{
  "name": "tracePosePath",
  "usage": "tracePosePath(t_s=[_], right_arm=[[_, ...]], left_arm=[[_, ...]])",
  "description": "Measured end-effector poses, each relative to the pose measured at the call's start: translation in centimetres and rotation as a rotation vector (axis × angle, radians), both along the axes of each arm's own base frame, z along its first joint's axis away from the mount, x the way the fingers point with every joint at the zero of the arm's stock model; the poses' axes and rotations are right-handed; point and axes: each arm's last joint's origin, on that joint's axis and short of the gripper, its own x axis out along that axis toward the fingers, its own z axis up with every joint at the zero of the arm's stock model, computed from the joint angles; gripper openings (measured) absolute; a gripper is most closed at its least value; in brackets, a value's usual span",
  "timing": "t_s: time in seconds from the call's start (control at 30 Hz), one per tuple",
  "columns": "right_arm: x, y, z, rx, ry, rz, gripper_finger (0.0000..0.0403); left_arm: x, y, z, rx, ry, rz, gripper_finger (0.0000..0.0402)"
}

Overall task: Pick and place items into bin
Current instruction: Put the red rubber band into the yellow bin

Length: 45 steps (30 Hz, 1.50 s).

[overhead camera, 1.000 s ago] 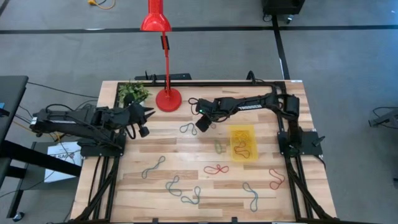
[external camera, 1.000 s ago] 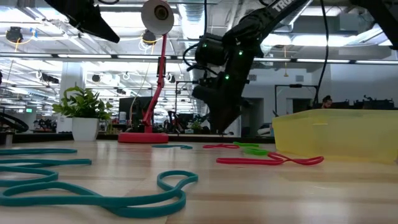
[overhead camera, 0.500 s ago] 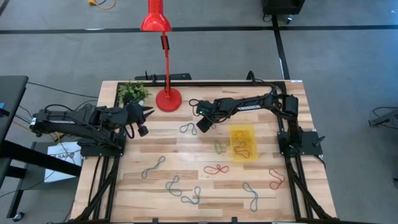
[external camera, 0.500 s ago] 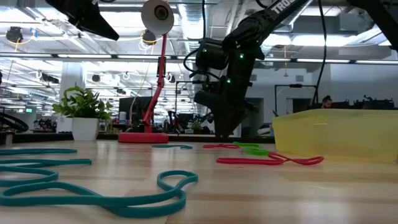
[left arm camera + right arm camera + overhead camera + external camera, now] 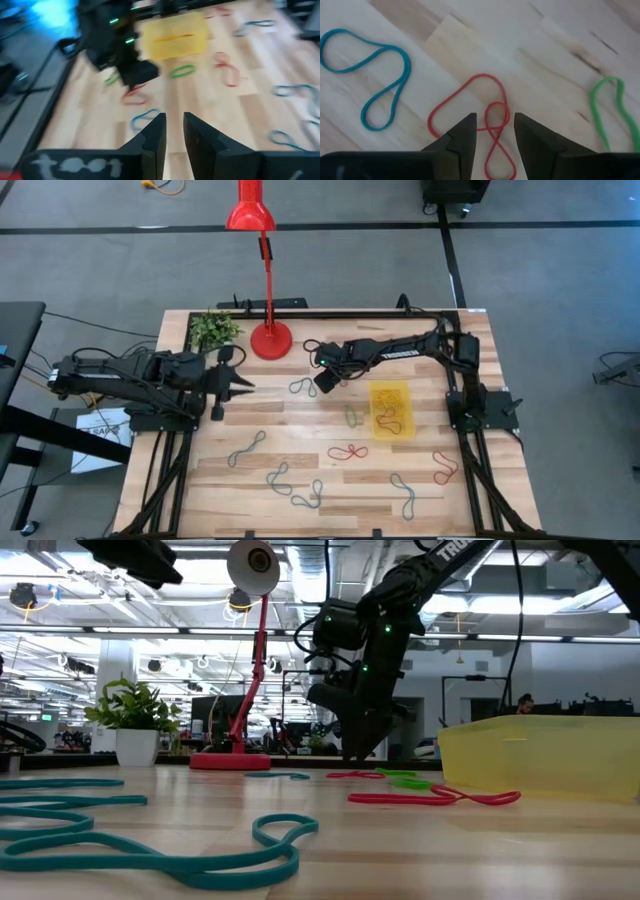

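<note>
My right gripper (image 5: pixel 322 383) (image 5: pixel 494 134) is open and hovers low over the table's middle, pointing down. Its fingers stand on either side of a red figure-eight loop (image 5: pixel 490 122) lying flat on the wood. A blue loop (image 5: pixel 370 80) (image 5: pixel 300 387) and a green loop (image 5: pixel 607 110) lie beside it. The yellow bin (image 5: pixel 391 410) (image 5: pixel 540 755) sits to the gripper's right, with loops in it. My left gripper (image 5: pixel 238 385) (image 5: pixel 174 137) is open, held above the table's left part and pointing right. Several more loops (image 5: pixel 348 451) lie flat across the near half.
A red lamp base (image 5: pixel 271 340) and a potted plant (image 5: pixel 213 330) stand at the far edge. Teal loops (image 5: pixel 150 850) lie near the front edge, and a red loop (image 5: pixel 445 468) lies near the bin. Bare wood stretches between the two arms.
My left gripper has swung round from pointing toward the far right until it points straight right, and has shifted a little toward the near edge. My right gripper has stayed over the red loop.
</note>
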Motion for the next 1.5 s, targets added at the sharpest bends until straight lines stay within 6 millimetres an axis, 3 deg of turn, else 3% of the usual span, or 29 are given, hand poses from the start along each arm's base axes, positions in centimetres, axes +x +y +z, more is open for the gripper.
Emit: tracePosePath(t_s=[0.17, 0.5, 1.33, 1.5], right_arm=[[0.1, 0.7, 0.0, -0.002, 0.010, 0.015, 0.0124], [-0.1, 0.7, 0.0, -0.011, 0.022, -0.030, 0.0124], [0.0, 0.9, 0.0, -0.049, 0.005, -0.081, 0.0124], [0.3, 0.9, -2.2, -0.035, 0.051, -0.071, 0.0124]], left_arm=[[0.1, -0.2, 0.2, 0.033, -0.024, -0.105, 0.0057], [0.2, 0.2, 0.5, 0.109, -0.049, 0.033, 0.0057], [0.2, 0.2, 0.5, 0.131, -0.047, 0.025, 0.0057], [0.2, 0.2, 0.5, 0.132, -0.046, 0.024, 0.0057]])
